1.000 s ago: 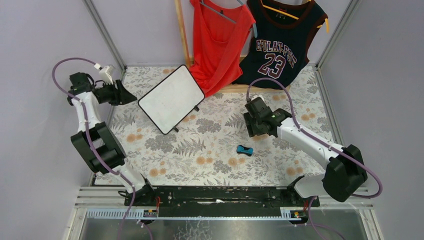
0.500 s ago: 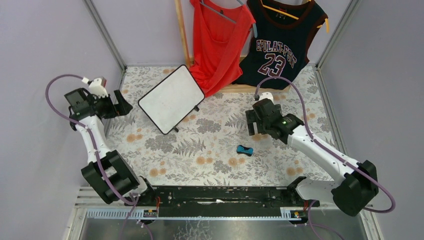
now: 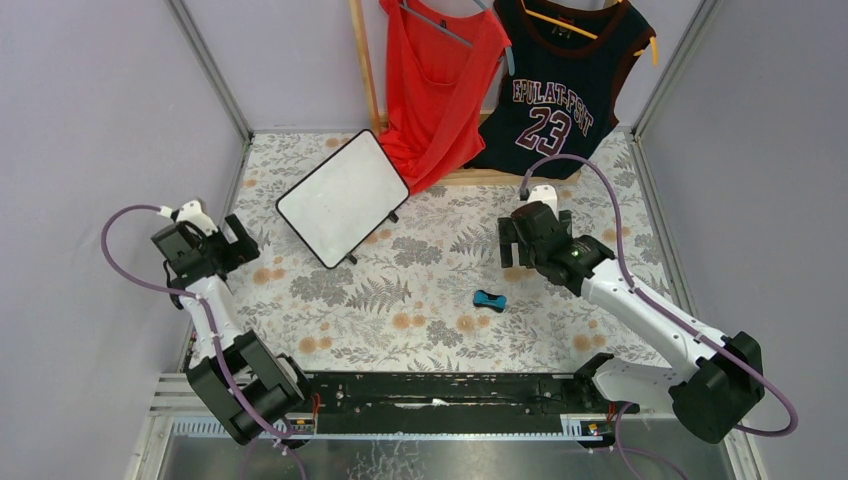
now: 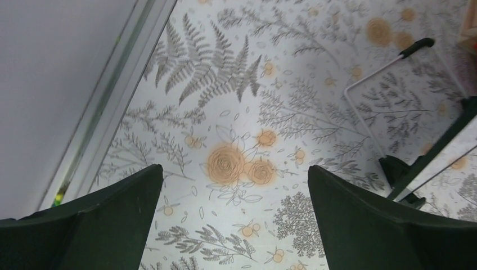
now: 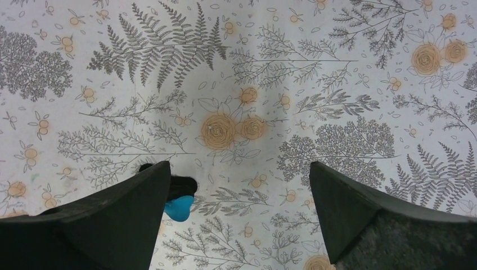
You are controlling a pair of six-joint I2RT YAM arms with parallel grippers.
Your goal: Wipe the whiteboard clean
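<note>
The whiteboard (image 3: 342, 198) stands tilted at the back left of the table, and its white face shows no marks in the top view. In the left wrist view its dark frame edge (image 4: 437, 147), a black foot and a white stand leg show at the right. My left gripper (image 3: 243, 247) (image 4: 234, 169) is open over bare cloth, left of and nearer than the board. The blue eraser (image 3: 489, 300) lies flat mid-table. My right gripper (image 3: 507, 247) (image 5: 239, 166) is open above the cloth just beyond it, and its left finger half hides the eraser (image 5: 180, 208).
A floral cloth (image 3: 420, 320) covers the table. A red top (image 3: 435, 80) and a dark "23" jersey (image 3: 555, 90) hang at the back, just behind the board. A metal rail (image 4: 107, 112) and grey wall run along the left edge.
Both grippers have opened wide. My left arm has drawn back from beside the board toward the near left. My right gripper has shifted slightly right. Board and eraser have not moved.
</note>
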